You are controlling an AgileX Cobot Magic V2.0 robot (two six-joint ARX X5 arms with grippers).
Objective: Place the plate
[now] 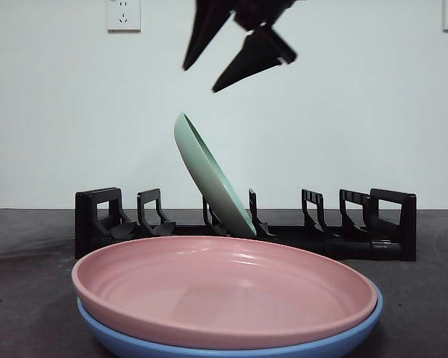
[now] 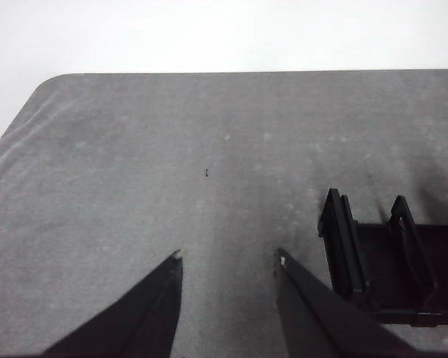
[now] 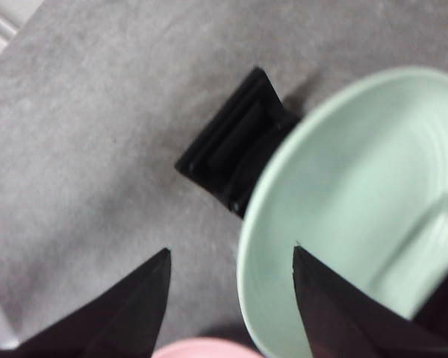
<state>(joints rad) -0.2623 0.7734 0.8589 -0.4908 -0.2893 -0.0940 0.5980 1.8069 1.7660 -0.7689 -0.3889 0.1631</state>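
green plate point(image 1: 213, 179) sits tilted in a middle slot of the black rack point(image 1: 392, 224), leaning, not gripped. right gripper point(image 1: 224, 71) hangs above it w/ jaws spread, holding nothing. left gripper point(image 2: 228, 257) also spread, near the rack end, idle. looks placed; pink plate point(image 1: 224, 287) on blue plate point(image 1: 231, 343) remain in front.

green plate point(image 1: 213, 179) tilted in rack point(image 1: 246, 227) | right gripper point(image 1: 228, 63) above, apart

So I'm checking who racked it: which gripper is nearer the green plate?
Right. The right gripper hangs open just above the green plate; the left gripper waits by the rack's end.
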